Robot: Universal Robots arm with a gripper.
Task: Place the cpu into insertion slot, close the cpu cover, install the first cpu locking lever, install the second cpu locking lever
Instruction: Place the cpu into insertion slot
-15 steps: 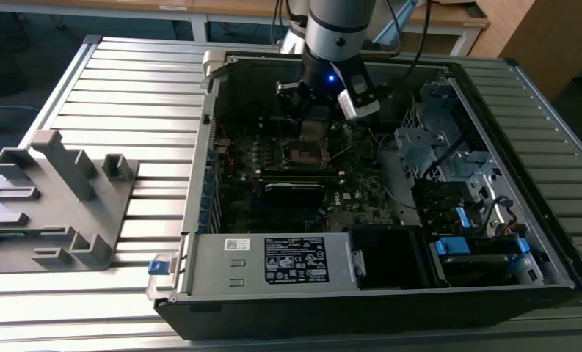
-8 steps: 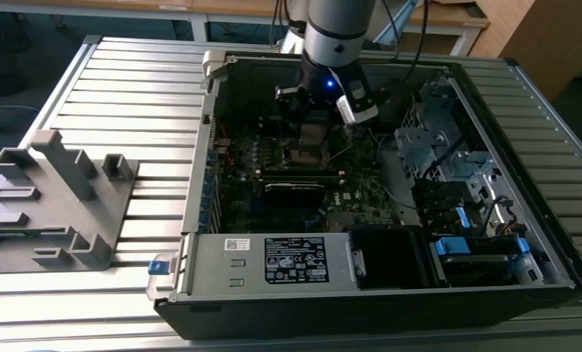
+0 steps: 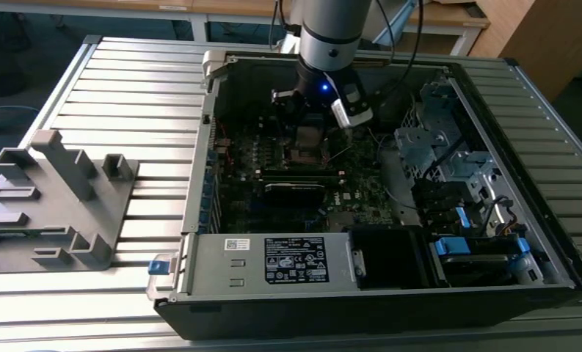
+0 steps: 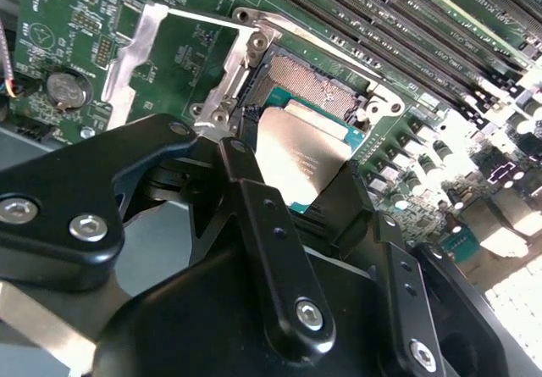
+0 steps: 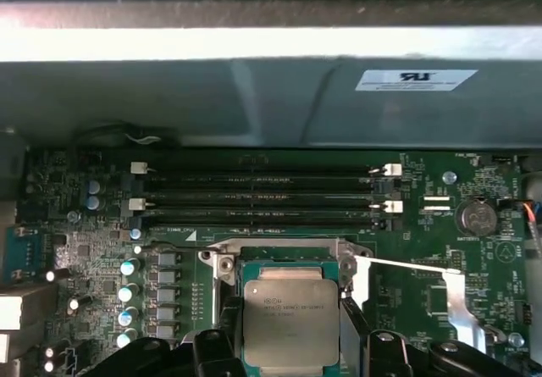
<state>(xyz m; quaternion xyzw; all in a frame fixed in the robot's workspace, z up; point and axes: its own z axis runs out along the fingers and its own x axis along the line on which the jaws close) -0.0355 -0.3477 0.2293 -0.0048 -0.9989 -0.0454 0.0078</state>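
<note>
My gripper (image 3: 308,136) reaches down into the open computer case, over the motherboard. Its black fingers (image 5: 230,313) are shut on two opposite edges of the cpu (image 5: 290,319), a flat square chip with a dull grey metal top (image 4: 298,158). The cpu sits right over the insertion slot (image 4: 315,79), whose contact field still shows past one edge of the chip. Whether the chip rests in the slot I cannot tell. The cpu cover (image 5: 457,302), a thin silvery frame, lies swung open beside the socket (image 4: 135,48), with a thin lever rod (image 5: 406,264) along it.
Long black memory slots (image 5: 254,195) run close behind the socket, under the grey case wall (image 5: 271,97). A coin battery (image 5: 474,218) and a row of capacitors (image 5: 129,292) flank it. Drive cages (image 3: 437,147), a power supply (image 3: 271,260) and a grey fixture (image 3: 51,198) surround the work area.
</note>
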